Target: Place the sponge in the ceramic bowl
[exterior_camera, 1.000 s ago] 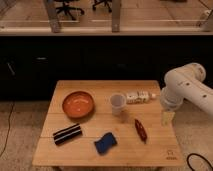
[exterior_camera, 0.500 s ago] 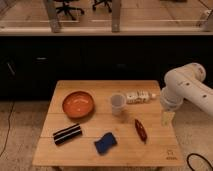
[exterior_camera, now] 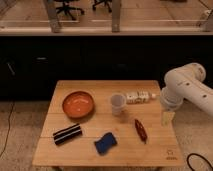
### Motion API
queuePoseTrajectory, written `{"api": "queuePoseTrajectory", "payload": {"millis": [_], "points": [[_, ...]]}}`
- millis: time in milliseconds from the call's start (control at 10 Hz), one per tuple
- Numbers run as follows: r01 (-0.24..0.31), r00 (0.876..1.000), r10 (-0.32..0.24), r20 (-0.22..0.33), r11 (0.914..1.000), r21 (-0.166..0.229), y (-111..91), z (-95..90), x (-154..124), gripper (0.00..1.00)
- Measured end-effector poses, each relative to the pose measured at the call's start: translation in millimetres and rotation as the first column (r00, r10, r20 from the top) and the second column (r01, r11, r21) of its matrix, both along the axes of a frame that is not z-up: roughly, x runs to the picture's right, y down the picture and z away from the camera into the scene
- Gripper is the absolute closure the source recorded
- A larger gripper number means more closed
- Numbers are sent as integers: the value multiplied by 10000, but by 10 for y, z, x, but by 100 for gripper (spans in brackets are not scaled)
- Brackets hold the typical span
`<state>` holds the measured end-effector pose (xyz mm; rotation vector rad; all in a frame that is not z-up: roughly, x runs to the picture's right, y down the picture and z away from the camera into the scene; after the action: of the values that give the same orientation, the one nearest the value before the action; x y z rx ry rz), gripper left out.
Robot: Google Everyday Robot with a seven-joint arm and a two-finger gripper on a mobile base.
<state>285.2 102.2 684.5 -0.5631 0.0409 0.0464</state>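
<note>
At right edge of table (exterior_camera: 120, 131), jaws apart; sponge (exterior_camera: 105, 143) outside ceramic bowl (exterior_camera: 78, 105).

The table (exterior_camera: 100, 90) is pale, matt wood. The bowl (exterior_camera: 78, 104) looks like smooth glazed ceramic. The sponge (exterior_camera: 105, 143) is matt blue foam. The cup (exterior_camera: 117, 104) is clear plastic. The gripper (exterior_camera: 167, 118), of pale smooth plastic, hangs over the table's right edge.

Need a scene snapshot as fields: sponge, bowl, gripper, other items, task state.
sponge: blue, flat on table, near front edge, nothing touching it
ceramic bowl: toward the back, image-left, nothing visible inside
gripper: open, empty, hanging by table's image-right edge, well apart from sponge
other: clear cup, black striped bar, red object
task state: sponge not yet in bowl
</note>
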Motion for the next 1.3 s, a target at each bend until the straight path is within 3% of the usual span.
{"api": "queuePoseTrajectory", "payload": {"millis": [400,700,1300], "points": [[150,9999,-150,66,9999,-70,29,15,-87,20],[577,9977,-568,365,9980,-247,78,70,-565,20],[1320,9860,-1265,1083,9902,-452,259,188,-1087,20]]}}
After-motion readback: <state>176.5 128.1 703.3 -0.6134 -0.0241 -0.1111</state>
